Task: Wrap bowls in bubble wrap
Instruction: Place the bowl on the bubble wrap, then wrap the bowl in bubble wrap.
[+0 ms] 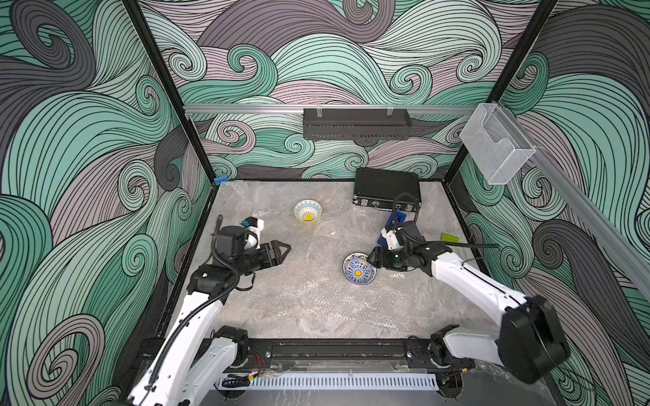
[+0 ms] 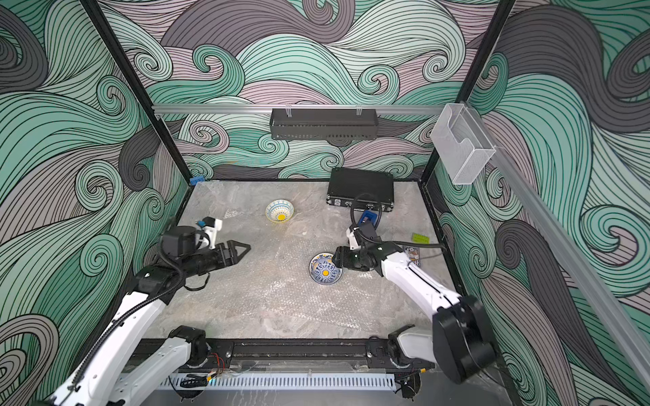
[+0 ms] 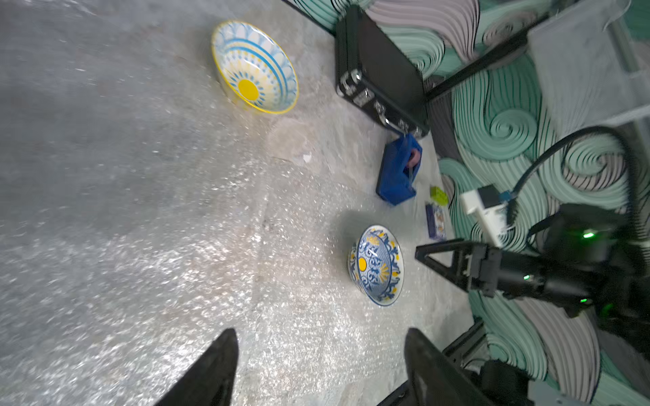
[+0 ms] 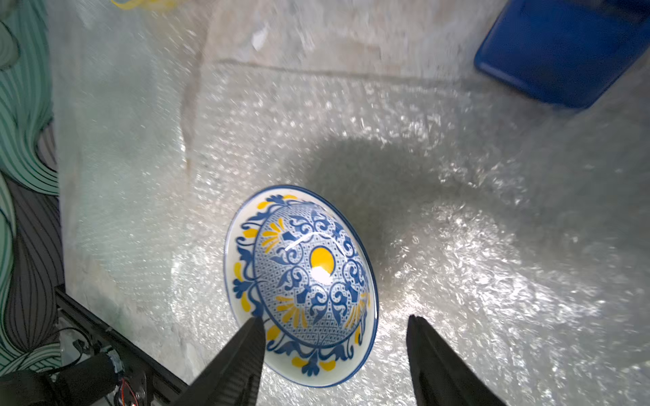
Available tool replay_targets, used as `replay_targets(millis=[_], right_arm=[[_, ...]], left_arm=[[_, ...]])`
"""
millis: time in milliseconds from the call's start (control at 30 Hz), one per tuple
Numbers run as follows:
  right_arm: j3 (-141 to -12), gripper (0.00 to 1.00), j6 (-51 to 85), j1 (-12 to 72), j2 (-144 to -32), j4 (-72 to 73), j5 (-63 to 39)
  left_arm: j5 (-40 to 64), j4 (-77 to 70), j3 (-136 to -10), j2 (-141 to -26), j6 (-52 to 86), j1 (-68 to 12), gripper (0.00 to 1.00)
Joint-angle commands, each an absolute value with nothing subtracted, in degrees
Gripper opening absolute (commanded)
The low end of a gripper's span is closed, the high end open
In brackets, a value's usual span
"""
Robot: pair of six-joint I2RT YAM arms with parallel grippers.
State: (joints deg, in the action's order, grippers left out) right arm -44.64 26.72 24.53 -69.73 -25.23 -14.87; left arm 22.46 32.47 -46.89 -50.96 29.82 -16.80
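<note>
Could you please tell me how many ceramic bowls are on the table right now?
2. The blue-white bowl sits on the bubble wrap, just in front of the open right gripper. The pale bowl stands farther back, apart from both arms. No other bowl shows.

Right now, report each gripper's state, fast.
Left gripper: open, empty, above the bubble wrap.
Right gripper: open, holding nothing; the blue-white bowl sits on the bubble wrap at its fingertips.
</note>
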Motion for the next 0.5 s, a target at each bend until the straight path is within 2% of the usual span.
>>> replay_targets(millis=[0, 67, 233, 367, 467], right_arm=[[-40.6, 0.68, 26.1, 24.7, -64.0, -22.1, -10.8], [-37.8, 0.67, 26.5, 24.7, -60.7, -20.9, -9.9], [-34.3, 0.67, 27.0, 24.7, -56.1, -18.0, -8.7], [-34.0, 0.67, 27.0, 24.7, -55.8, -17.6, -8.9], [-33.5, 0.67, 27.2, 24.8, -56.4, -16.9, -9.0]], left_arm=[[14.7, 27.6, -52.7, -60.9, 31.2, -23.8, 0.73], [15.0, 25.3, -55.3, -69.1, 30.6, -24.9, 0.72], [16.8, 30.3, -68.2, -92.0, 27.0, -26.4, 0.69], [15.0, 27.6, -72.4, -102.2, 26.0, -26.8, 0.63], [14.1, 24.4, -73.4, -106.1, 25.8, -27.1, 0.63]])
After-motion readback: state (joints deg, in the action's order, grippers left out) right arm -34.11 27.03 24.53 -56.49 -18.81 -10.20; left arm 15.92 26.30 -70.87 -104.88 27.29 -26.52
